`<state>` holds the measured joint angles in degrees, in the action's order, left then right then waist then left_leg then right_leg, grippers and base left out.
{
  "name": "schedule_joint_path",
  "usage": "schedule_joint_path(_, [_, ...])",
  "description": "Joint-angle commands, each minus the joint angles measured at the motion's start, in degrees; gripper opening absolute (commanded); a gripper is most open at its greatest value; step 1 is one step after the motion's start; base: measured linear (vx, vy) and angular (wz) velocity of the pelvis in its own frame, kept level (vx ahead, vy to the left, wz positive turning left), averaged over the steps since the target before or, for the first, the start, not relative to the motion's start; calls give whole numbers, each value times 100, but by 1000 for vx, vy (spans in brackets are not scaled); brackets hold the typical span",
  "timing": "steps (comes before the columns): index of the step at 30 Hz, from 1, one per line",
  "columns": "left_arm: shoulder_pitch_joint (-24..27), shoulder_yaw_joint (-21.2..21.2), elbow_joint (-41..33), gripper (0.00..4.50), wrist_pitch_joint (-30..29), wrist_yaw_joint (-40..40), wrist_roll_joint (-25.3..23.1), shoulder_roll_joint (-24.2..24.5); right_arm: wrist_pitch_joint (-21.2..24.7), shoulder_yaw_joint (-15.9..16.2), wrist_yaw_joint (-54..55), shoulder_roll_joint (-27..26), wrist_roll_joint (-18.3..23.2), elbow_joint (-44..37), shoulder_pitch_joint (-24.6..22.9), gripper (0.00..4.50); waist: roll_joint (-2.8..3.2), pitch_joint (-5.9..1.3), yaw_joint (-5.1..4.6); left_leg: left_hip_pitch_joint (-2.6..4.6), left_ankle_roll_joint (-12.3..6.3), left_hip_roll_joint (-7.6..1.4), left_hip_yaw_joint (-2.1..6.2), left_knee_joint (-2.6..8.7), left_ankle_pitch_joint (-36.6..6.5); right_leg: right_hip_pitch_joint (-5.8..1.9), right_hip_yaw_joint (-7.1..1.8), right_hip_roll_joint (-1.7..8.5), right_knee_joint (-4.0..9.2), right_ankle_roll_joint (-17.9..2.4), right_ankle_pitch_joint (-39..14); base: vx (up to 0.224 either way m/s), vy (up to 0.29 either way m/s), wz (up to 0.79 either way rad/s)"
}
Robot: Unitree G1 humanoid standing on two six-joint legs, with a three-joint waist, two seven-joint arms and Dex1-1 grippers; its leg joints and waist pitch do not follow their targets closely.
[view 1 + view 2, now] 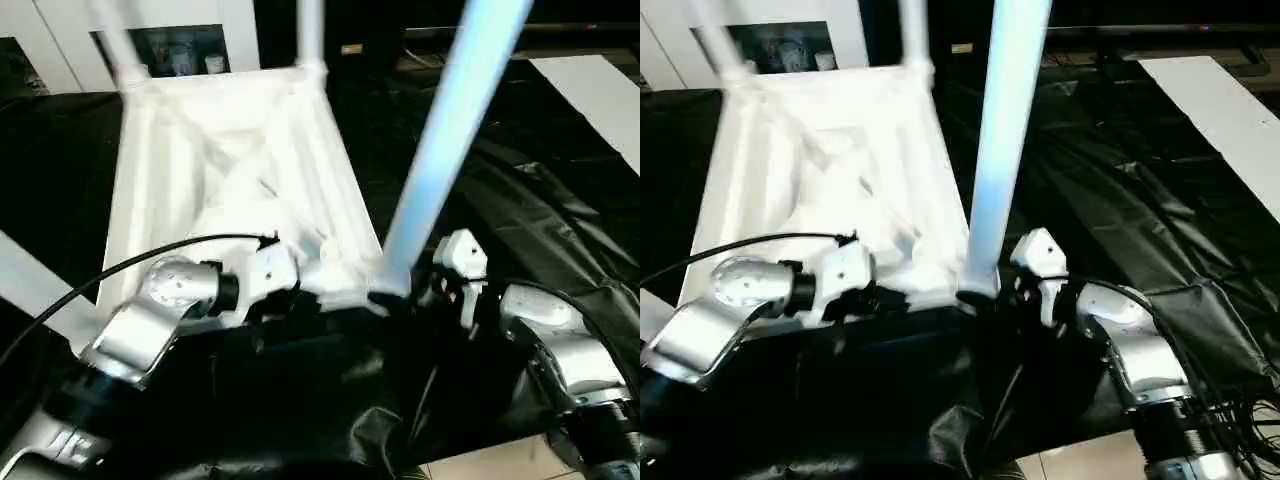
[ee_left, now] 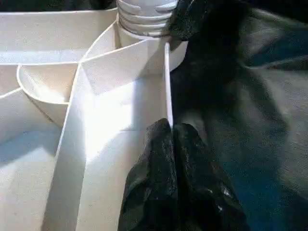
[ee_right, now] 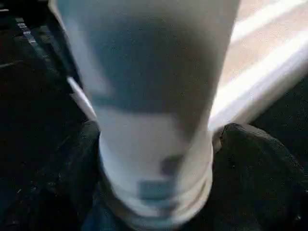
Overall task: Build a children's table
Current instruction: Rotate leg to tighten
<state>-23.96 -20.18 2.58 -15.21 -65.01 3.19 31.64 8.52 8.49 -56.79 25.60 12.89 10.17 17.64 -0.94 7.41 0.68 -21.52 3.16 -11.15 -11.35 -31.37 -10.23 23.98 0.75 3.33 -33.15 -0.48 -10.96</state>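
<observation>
The left gripper's [image 2: 174,137] two black fingers are pressing together on the thin white plastic rim [image 2: 168,86] of the ribbed white tabletop underside [image 2: 96,125]; at one o'clock, a ridged white leg end [image 2: 144,17] is sitting in its rounded corner socket, black cloth [image 2: 250,110] lying at three o'clock.

White plastic tabletop [image 1: 230,170] lies upside down, ribbed underside up, long axis running near to far. Four white tubular legs stand in corner sockets: far-left leg [image 1: 118,40], far-right leg [image 1: 309,30], near-left leg, near-right leg [image 1: 450,130] tilting rightward at the top, its ridged end seated in the socket.
</observation>
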Motion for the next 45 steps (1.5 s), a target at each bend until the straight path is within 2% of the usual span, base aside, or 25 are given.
schedule_joint_path(1, [224,-429,-26,0,-97,-352,-41,83,-24,6,-121,100,78,-115,20,412,36,-313,14,111,-793,-209,39,239,-242,-317,-180,329,161,-1732,670,0,0,0])
schedule_joint_path(2, [230,-421,-31,0,-95,-356,-38,95,-21,27,-157,110,87,-121,24,412,22,-301,11,119,-713,-212,35,251,-390,-313,-180,327,187,-1709,389,0,0,0])
schedule_joint_path(5, [231,-406,6,0,-85,-406,-26,160,-59,83,-326,161,61,-79,39,412,33,-276,12,123,-565,-213,39,266,-621,-301,-191,336,222,-1659,-8,0,0,0])
schedule_joint_path(7, [214,-392,63,0,-58,-426,-39,168,-48,43,-400,124,106,-34,60,377,44,-284,16,132,-466,-211,43,270,-740,-299,-198,340,236,-1616,-218,0,0,0])
schedule_joint_path(10, [195,-382,98,0,-62,-415,-39,153,-45,28,-457,106,149,-3,70,367,44,-309,16,123,-451,-201,43,252,-642,-310,-202,333,210,-1627,-39,0,0,0])
schedule_joint_path(11, [194,-382,98,0,-66,-414,-40,151,-46,31,-463,108,154,0,70,342,43,-316,19,125,-464,-199,42,248,-597,-313,-203,331,202,-1638,37,0,0,0])
schedule_joint_path(15, [191,-404,110,0,-103,-432,-22,110,-47,75,-474,123,159,5,37,312,40,-330,22,117,-563,-191,39,226,-435,-323,-201,326,171,-1698,323,0,0,0])
schedule_joint_path(16, [192,-425,115,0,-112,-438,-28,108,-44,80,-484,123,157,6,27,303,59,-285,22,111,-566,-191,39,237,-494,-303,-197,321,189,-1689,271,0,0,0])
schedule_joint_path(23, [277,-424,179,0,-200,-381,-49,119,-51,26,-247,-2,40,154,-4,273,53,-267,20,120,-483,-192,44,252,-643,-295,-197,325,208,-1660,32,0,0,0])
schedule_joint_path(24, [296,-392,232,0,-268,-282,-56,73,-46,-27,-23,-102,-8,257,-3,272,31,-271,15,123,-454,-195,47,258,-706,-297,-198,333,219,-1643,-128,0,0,0])
schedule_joint_path(25, [292,-373,275,0,-307,-175,-74,6,-38,-87,171,-204,-18,335,3,271,38,-255,10,123,-424,-195,44,268,-786,-285,-197,334,238,-1627,-284,0,0,0])
schedule_joint_path(27, [231,-319,471,0,-453,225,-153,-267,-40,-224,775,-526,-85,589,9,270,39,-197,-18,127,-268,-197,52,299,-1141,-250,-207,353,312,-1520,-943,0,0,0])
schedule_joint_path(28, [201,-302,554,0,-501,376,-188,-370,-46,-260,986,-636,-120,676,10,270,35,-195,-29,131,-204,-196,56,305,-1240,-249,-210,357,329,-1473,-1165,0,0,0])
schedule_joint_path(29, [159,-274,665,0,-558,564,-226,-500,-58,-300,1247,-767,-167,775,15,270,40,-158,-41,131,-82,-186,71,334,-1516,-214,-209,369,389,-1323,-1739,-50,1,-1])
schedule_joint_path(30, [113,-279,771,0,-596,678,-258,-606,-30,-340,1493,-897,-196,846,27,270,24,-161,-41,159,22,-186,91,348,-1689,-196,-213,375,431,-1148,-2202,-50,1,-1])
schedule_joint_path(31, [-8,-293,1005,0,-628,937,-377,-780,9,-386,2029,-1125,-333,978,90,270,5,-155,-43,167,60,-179,103,360,-1797,-172,-219,372,461,-1002,-2500,0,0,0])
schedule_joint_path(32, [-16,-293,1020,0,-630,956,-386,-791,11,-389,2063,-1138,-343,986,94,270,10,-146,-48,161,80,-179,110,366,-1825,-157,-220,378,468,-947,-2615,0,0,0])
schedule_joint_path(33, [-181,-259,1319,0,-766,1362,-496,-1069,110,-494,2954,-1498,-541,1177,239,270,21,-148,-58,170,149,-168,130,381,-1930,-126,-217,384,499,-790,-2931,0,0,0])
schedule_joint_path(35, [-262,-241,1468,0,-836,1583,-572,-1185,144,-531,3367,-1649,-655,1265,315,269,5,-140,-69,178,210,-156,166,401,-2122,-112,-198,389,544,-610,-3343,-25,2,-2])
schedule_joint_path(37, [-457,-238,1827,0,-996,2094,-810,-1399,297,-578,4277,-1973,-916,1437,469,269,19,-162,-73,198,234,-146,181,409,-2187,-90,-187,390,573,-471,-3514,0,0,0])
schedule_joint_path(39, [-559,-235,2007,0,-1090,2331,-926,-1504,333,-567,4589,-2172,-1005,1496,531,269,23,-151,-89,182,264,-140,208,434,-2298,-85,-165,386,591,-360,-3568,0,0,0])
schedule_joint_path(41, [-590,-219,2078,0,-1116,2400,-953,-1539,314,-542,4629,-2256,-1038,1508,542,269,23,-134,-81,229,240,-128,202,424,-2565,-7,-175,375,647,-237,-3689,0,0,0])
schedule_joint_path(42, [-607,-222,2116,0,-1125,2436,-981,-1547,295,-524,4594,-2299,-1028,1498,538,269,23,-132,-86,237,230,-121,203,418,-2635,3,-170,373,659,-214,-3745,0,0,0])
schedule_joint_path(43, [-636,-222,2184,0,-1138,2471,-1021,-1555,226,-503,4476,-2387,-947,1454,534,269,59,-111,-88,230,211,-125,214,445,-2754,9,-162,369,675,-181,-3740,0,0,0])
schedule_joint_path(45, [-666,-220,2237,0,-1144,2485,-1048,-1560,103,-500,4325,-2465,-835,1374,532,269,57,-131,-78,207,196,-131,222,462,-2693,-24,-159,374,651,-194,-3552,0,0,0])
